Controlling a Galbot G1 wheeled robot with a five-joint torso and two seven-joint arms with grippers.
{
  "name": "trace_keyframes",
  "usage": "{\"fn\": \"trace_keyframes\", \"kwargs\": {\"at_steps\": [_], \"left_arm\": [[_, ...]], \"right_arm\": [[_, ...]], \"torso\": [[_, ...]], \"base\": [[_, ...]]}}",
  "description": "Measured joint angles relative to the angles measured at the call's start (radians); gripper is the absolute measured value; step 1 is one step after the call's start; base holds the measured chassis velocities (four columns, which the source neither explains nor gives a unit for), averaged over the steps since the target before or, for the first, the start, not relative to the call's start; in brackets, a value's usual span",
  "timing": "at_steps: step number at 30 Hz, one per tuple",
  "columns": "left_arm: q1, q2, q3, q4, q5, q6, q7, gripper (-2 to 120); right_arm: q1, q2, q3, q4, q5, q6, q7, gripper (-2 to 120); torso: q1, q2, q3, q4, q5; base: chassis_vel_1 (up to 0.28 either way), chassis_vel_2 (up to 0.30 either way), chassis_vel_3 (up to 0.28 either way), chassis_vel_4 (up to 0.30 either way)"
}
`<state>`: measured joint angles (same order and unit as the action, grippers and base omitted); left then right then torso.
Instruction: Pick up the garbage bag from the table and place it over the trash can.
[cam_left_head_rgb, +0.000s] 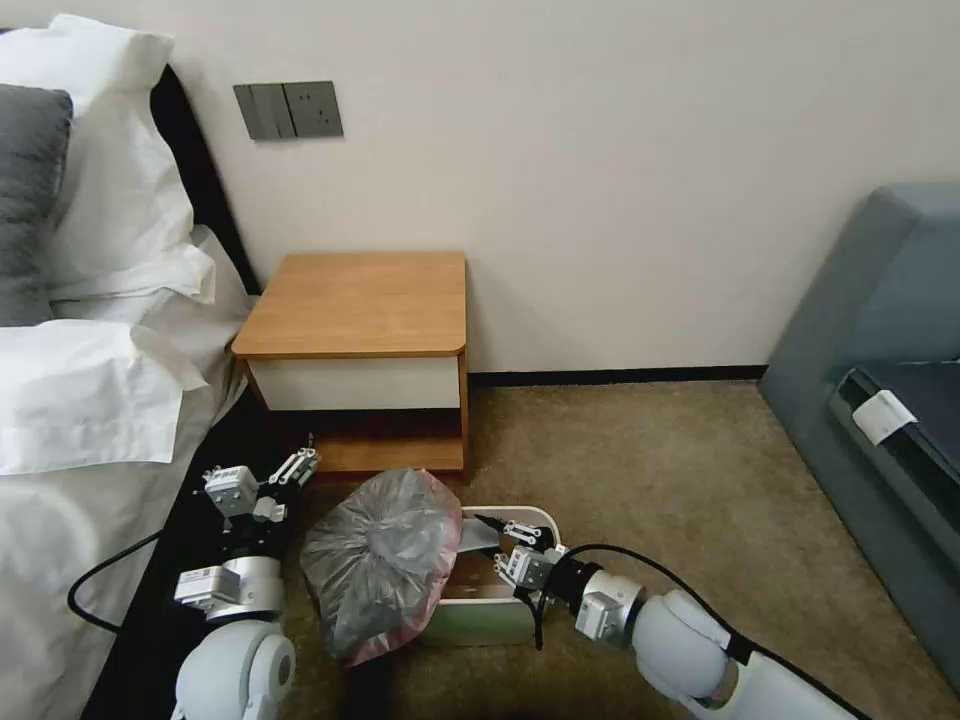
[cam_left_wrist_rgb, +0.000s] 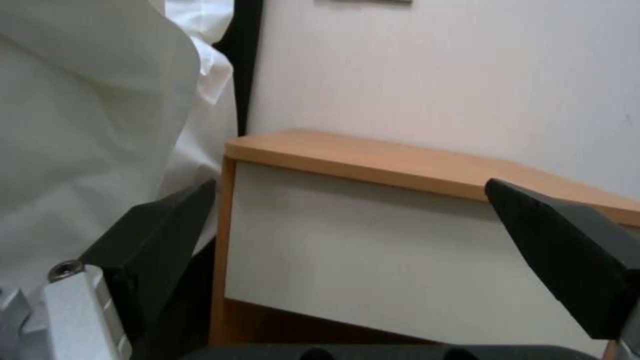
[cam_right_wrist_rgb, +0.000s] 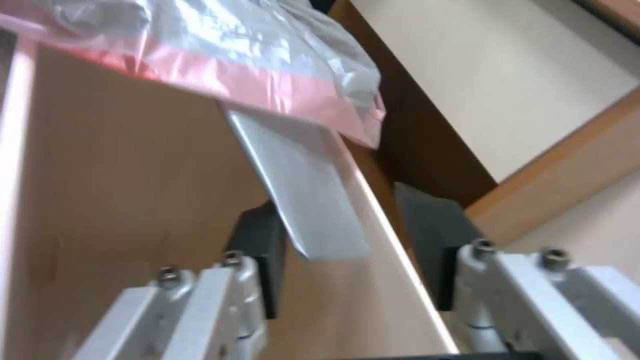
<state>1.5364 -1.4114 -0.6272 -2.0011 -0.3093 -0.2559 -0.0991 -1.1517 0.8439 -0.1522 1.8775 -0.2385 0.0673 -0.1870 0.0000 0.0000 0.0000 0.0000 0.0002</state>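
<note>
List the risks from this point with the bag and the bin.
1. The garbage bag is bunched over one side of the trash can, not spread around the rim; it may slide off.
2. The right gripper straddles the bin's wall, one finger inside, one outside, with a bag strip between; pulling could tip the light bin or tear the film.
3. The left gripper hangs open beside the table, holding nothing, so that side is unsupported.

1. No words, brand names, numbers or signs can be read anywhere.
2. The white tag (cam_left_head_rgb: 884, 415) on the grey sofa (cam_left_head_rgb: 880, 330) is too small to read.
</note>
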Motion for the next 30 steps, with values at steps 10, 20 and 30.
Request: {"fn": "trace_keyframes", "kwargs": {"at_steps": [10,20,30], "left_arm": [[0.05,0.057,0.006,-0.039,-0.044,0.104,-0.001,100],[0.123,0.105,0.014,-0.133,-0.159,0.274,0.05,100],[0.205,0.125,0.036,-0.241,-0.236,0.48,0.091,99]], "right_arm": [[-0.142,-0.185,0.209,0.135,0.103,0.025,-0.012,85],[-0.206,-0.142,0.349,0.221,0.194,0.016,0.033,100],[-0.231,-0.002,0.349,0.169,0.181,0.06,0.045,100]], "torso": [[0.0,0.0,0.0,-0.0001,-0.0001],[0.0,0.0,0.0,0.0,-0.0004],[0.0,0.0,0.0,0.0001,-0.0002]], "base": [[0.0,0.0,0.0,0.0],[0.0,0.0,0.0,0.0],[0.0,0.0,0.0,0.0]]}}
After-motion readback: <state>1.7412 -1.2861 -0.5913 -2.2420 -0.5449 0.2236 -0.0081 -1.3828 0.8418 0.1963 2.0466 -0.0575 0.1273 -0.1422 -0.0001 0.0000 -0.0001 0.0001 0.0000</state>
